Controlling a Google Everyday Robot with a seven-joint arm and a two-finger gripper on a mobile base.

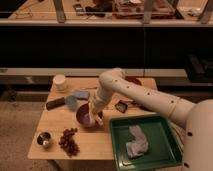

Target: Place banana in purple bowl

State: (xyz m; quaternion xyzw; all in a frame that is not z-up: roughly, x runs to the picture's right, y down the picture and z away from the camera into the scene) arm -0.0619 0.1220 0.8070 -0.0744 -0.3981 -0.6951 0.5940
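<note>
The purple bowl stands left of centre on the wooden table. My gripper is right over the bowl, reaching down from the white arm. It is partly open and still opening. Its pale fingers point down at the bowl. The arm hides the bowl's right rim.
A green tray with a grey cloth sits at front right. A metal cup and grapes are at front left. A white cup, blue items and a black object lie behind the bowl. A dark item lies right of the gripper.
</note>
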